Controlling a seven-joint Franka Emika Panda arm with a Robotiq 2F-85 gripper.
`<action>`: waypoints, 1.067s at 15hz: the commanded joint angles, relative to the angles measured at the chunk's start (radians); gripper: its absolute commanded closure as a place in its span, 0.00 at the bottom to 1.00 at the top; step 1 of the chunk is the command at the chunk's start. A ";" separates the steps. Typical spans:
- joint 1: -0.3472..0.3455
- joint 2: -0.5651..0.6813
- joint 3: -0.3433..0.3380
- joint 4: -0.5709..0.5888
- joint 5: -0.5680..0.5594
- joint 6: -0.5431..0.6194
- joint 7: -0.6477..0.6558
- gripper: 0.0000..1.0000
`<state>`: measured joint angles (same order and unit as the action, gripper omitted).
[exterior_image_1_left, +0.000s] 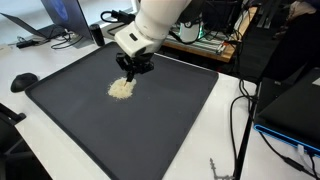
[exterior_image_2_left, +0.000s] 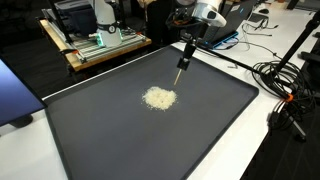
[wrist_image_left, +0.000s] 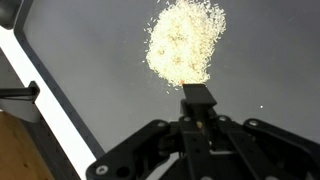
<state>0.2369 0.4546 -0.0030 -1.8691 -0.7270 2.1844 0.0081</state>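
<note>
The tool (wrist_image_left: 198, 108) is closed tight around a thin stick (exterior_image_2_left: 183, 58) that points down at the mat. In the wrist view the top of the stick looks like a small black block pinched between the two fingers.

The little heap of pale, sandy grains (wrist_image_left: 185, 42) lies on the big flat dark grey mat (exterior_image_1_left: 180, 110), a bit toward the side where the arm is. The end of the stick is just beside the heap. I cannot tell if it touches the mat.

What could go wrong? I think a fast push could send the grains flying all over, because they are tiny and loose. If the stick is pressed down too hard it could tip or slip in the tool, since the tool only grips its top. If it is too high, it may pass over the grains and miss them.

The mat is smooth and covers most of the white desk (exterior_image_1_left: 30, 65). Around it the room is busy. There is an open laptop (exterior_image_1_left: 50, 20), a wooden rack with gear on it (exterior_image_2_left: 100, 45), and a tangle of black cables (exterior_image_2_left: 285, 85) at the edge of the desk.
</note>
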 joint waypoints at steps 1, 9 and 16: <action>0.037 0.026 0.010 -0.011 -0.124 -0.040 0.050 0.97; 0.058 -0.004 0.068 -0.116 -0.249 -0.025 0.187 0.97; -0.018 -0.183 0.078 -0.312 -0.195 0.128 0.355 0.97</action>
<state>0.2677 0.3996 0.0670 -2.0527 -0.9373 2.2272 0.3026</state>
